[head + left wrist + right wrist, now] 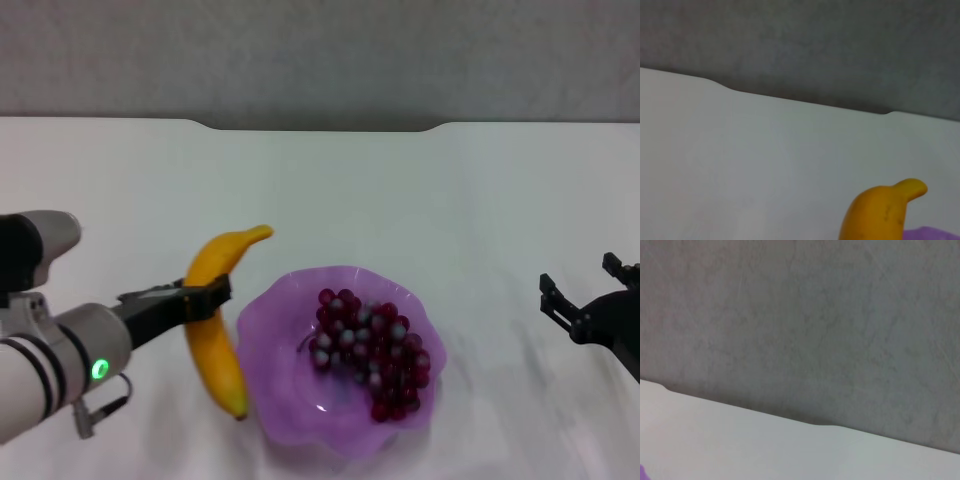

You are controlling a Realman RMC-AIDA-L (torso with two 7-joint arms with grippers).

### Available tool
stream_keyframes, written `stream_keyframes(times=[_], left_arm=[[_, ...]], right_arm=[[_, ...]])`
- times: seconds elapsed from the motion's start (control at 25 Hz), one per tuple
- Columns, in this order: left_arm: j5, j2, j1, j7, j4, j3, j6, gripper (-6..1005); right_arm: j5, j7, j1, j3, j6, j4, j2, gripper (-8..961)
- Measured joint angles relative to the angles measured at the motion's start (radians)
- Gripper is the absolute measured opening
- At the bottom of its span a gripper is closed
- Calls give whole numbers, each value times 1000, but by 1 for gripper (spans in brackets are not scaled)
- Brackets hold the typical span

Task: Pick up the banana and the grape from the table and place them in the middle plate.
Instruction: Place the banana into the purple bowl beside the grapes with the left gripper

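Grape (367,350) already in middle plate (262,330), banana (215,320) in the air just left of plate with left gripper (205,298) apparently pinching its midsection for balanced lift, right gripper (580,300) spread and parked far right.

Left pincer (208,297) clamped; right pincer (580,298) agape.
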Motion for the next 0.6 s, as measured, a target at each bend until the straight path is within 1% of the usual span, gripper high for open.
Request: stream_keyframes(times=[0.12, 0.2, 0.28, 0.32, 0.4, 0.48, 0.6], left_arm=[[-75, -1, -19, 13, 28, 55, 69, 536], [-103, -2, -38, 14, 44, 112, 127, 536], [-104, -2, -51, 14, 63, 160, 168, 536], [-100, -2, -62, 14, 86, 199, 198, 536], [-96, -3, -76, 20, 119, 239, 233, 536], [-96, -3, -89, 26, 154, 263, 275, 536], [-101, -5, -109, 29, 222, 301, 375, 536]], right_arm=[[3, 0, 0, 3, -1, 0, 0, 894], [4, 0, 3, 4, 3, -1, 0, 894], [2, 0, 9, 0, 6, -5, 0, 894], [1, 0, 14, -5, 6, -5, 0, 894], [1, -1, 15, -6, 7, -4, 1, 894], [1, -7, 15, -7, 7, -3, 1, 894], [4, -12, 14, -7, 7, -5, 2, 894]])
